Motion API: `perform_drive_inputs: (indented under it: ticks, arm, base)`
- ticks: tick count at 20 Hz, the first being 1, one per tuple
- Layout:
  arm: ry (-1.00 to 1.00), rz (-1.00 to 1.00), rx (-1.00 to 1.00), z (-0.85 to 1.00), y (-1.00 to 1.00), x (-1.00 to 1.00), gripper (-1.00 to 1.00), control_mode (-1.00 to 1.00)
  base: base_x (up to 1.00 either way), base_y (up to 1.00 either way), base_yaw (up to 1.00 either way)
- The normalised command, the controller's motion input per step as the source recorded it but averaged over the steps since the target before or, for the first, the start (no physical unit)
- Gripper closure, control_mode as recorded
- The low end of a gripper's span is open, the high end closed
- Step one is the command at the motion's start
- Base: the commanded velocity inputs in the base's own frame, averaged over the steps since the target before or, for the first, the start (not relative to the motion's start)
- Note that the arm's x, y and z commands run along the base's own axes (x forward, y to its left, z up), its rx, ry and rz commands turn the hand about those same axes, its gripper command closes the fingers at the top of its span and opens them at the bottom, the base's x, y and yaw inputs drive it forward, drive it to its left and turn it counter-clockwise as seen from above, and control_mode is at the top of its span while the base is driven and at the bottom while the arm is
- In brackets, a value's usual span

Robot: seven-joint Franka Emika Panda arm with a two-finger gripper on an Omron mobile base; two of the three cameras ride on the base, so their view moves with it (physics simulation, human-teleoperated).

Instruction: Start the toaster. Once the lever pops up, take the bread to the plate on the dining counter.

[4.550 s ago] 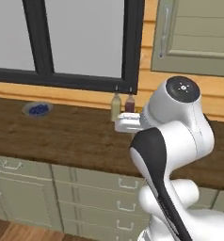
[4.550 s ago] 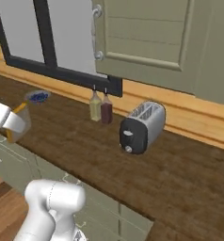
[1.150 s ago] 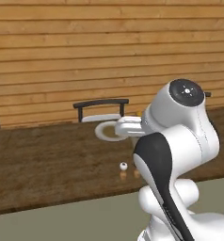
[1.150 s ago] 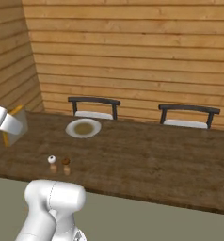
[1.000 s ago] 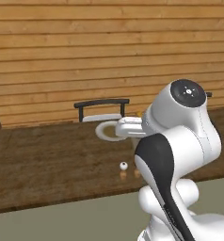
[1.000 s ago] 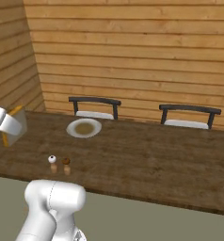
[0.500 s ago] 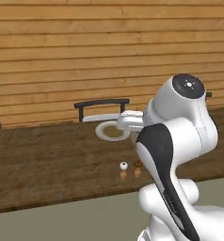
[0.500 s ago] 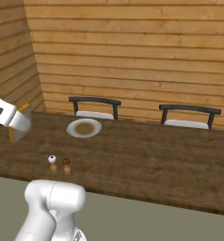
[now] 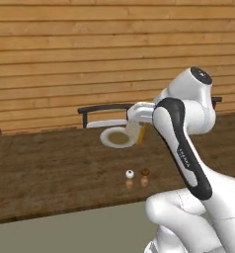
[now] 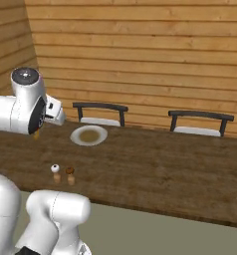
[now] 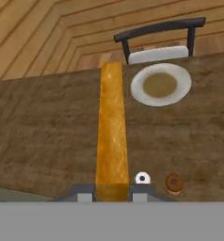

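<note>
Pincer [image 11: 112, 190] clamped edge-on on bread [image 11: 111, 127], held above bench [image 9: 50, 168], short of plate [image 11: 161, 84]. Risks, judged: release too early drops slice on wood; low descent could knock salt shaker [image 11: 142, 178] or pepper shaker [image 11: 174, 182].

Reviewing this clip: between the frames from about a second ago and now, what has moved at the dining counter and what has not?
The arm has changed its posture, turning the gripper and the bread slightly, still just short of the plate; in the left base view the slice now hangs at the plate's edge. The gripper stays shut on the bread, so nothing was let go. The plate, the two shakers and the dining counter are unchanged.
</note>
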Motion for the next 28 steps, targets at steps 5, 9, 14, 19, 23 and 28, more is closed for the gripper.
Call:
perform_drive_inputs:
  ticks: [5,9,14,19,23,28]
  arm:
    - [-0.02,0.42,0.19,-0.24,-0.37,0.85,1.0,-1.0]
    - [0.04,0.18,0.12,-0.44,-0.14,1.0,1.0,-1.0]
    - [0.1,0.08,0.13,-0.22,-0.19,0.87,1.0,-1.0]
    - [0.06,0.13,0.08,-0.1,-0.23,0.48,1.0,-1.0]
    - [0.08,0.18,-0.05,-0.44,0.02,0.0,1.0,-1.0]
    - [0.03,0.16,-0.15,-0.33,0.0,0.08,1.0,-1.0]
  base:
    - [0.0,0.0,0.0]
    - [0.0,0.0,0.0]
    - [0.0,0.0,0.0]
    - [0.0,0.0,0.0]
    - [0.0,0.0,0.0]
    - [0.0,0.0,0.0]
